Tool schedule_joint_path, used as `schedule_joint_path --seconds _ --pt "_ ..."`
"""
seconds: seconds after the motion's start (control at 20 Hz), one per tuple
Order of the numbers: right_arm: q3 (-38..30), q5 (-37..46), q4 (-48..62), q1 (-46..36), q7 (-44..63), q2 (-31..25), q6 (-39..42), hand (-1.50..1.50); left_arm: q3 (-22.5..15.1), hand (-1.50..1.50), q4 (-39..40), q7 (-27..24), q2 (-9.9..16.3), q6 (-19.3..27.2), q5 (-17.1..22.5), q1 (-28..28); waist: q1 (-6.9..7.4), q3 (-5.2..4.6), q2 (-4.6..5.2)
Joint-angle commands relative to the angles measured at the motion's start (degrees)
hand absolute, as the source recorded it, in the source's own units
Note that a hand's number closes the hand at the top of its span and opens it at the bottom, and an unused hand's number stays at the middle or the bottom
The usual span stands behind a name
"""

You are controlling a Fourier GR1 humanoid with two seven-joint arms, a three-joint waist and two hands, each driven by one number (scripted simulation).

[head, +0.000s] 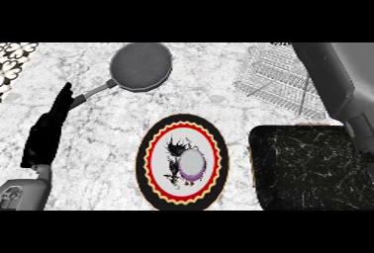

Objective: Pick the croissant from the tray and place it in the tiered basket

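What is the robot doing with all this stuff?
Right now it holds nothing that can be seen. Its left hand rests open at the left edge, fingers up, beside a grey frying pan. Its right arm reaches over the wire basket at the upper right, with the hand out of sight. The dark tray sits at the right, next to a patterned plate. No croissant shows anywhere.

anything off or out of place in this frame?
Yes: the dark marbled tray at lower right shows no croissant. The right hand is out of view; only its grey forearm reaches toward the wire tiered basket. The grey frying pan and patterned round plate look normal.
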Motion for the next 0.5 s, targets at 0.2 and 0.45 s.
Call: schedule_joint_path --seconds 0.2,0.45 --pt "-4.67 -5.08 -1.94 4.54 -5.89 -0.66 0.12 1.5 0.25 0.0 1.8 -0.63 -2.83 1.37 -1.45 -1.71 -0.34 0.0 -0.06" --pt "-12.94 -12.92 -1.2 8.41 -3.68 0.4 -4.06 -1.5 0.23 0.0 1.82 0.81 -1.88 1.1 -2.26 -1.97 -0.35 0.04 0.13"
